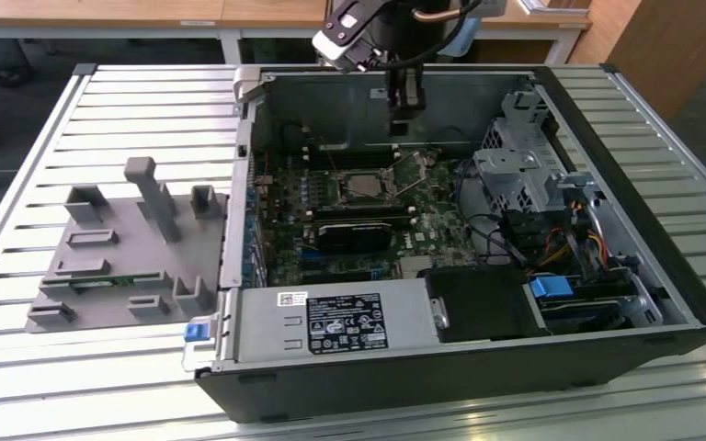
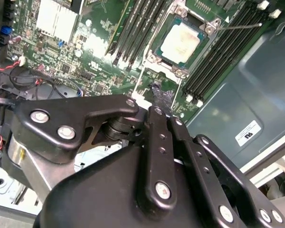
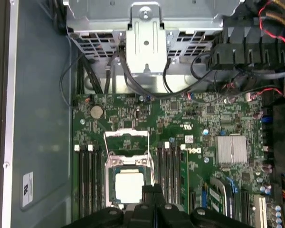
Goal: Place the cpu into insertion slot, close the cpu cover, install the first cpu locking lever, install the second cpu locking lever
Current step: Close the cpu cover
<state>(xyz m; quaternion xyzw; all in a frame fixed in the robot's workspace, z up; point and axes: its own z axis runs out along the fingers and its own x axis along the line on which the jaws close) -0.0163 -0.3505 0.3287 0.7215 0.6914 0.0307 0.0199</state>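
The cpu (image 3: 129, 186), a silvery square chip, lies in the insertion slot (image 3: 110, 165) on the green board; it also shows in the second wrist view (image 2: 180, 42) and the exterior view (image 1: 359, 187). The cpu cover (image 3: 127, 140), a thin metal frame, stands flipped up off the socket. Thin wire locking levers (image 3: 106, 149) (image 2: 242, 25) stick up unlatched beside the socket. My gripper (image 1: 399, 118) hangs above the board just behind the socket, its black fingers (image 3: 153, 194) together with nothing between them; in the second wrist view the fingertips (image 2: 157, 97) hover short of the socket.
The open computer case (image 1: 647, 276) lies on a slatted table. A grey fixture (image 1: 120, 248) sits at the exterior view's left. Inside are a power supply (image 1: 328, 322), a drive cage (image 1: 518, 175), cables (image 3: 270, 28), a heat sink (image 3: 232, 149) and memory slots (image 3: 168, 166).
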